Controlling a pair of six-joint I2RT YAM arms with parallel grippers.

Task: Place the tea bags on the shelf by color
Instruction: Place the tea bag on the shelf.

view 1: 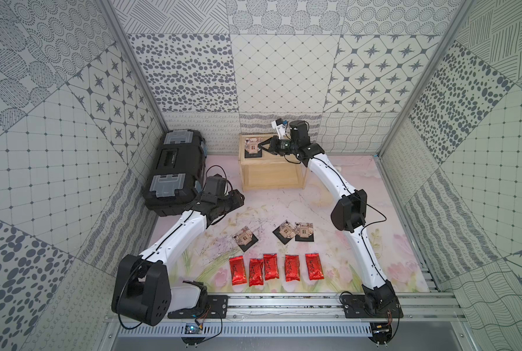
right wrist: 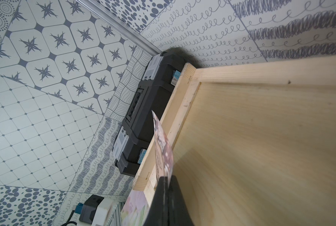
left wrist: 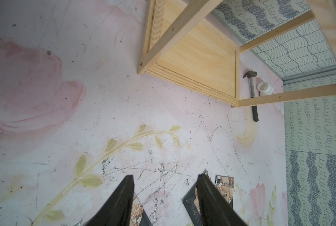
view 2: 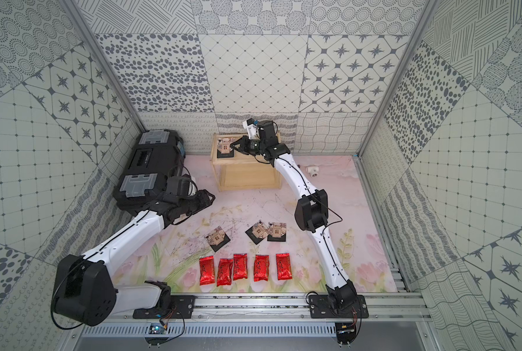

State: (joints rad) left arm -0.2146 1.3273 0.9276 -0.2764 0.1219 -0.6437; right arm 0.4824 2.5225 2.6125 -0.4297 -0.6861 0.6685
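Nearest the arm bases, five red tea bags (view 1: pixel 271 266) lie in a row, three black tea bags (view 1: pixel 285 232) just beyond. At 10 o'clock the left gripper (view 1: pixel 238 199) hangs parted, empty. Farthest, at 12 o'clock, the right gripper (view 1: pixel 261 148) pinches a fourth black tea bag (view 1: pixel 252 146) at the 9 o'clock end of the shelf (view 1: pixel 270 177) top.

Shiny red tea bags (view 1: pixel 271 266); black packets (view 1: pixel 286 232) with beige labels; pale-wood shelf (view 1: pixel 268 176); black toolbox (view 1: pixel 174 170).
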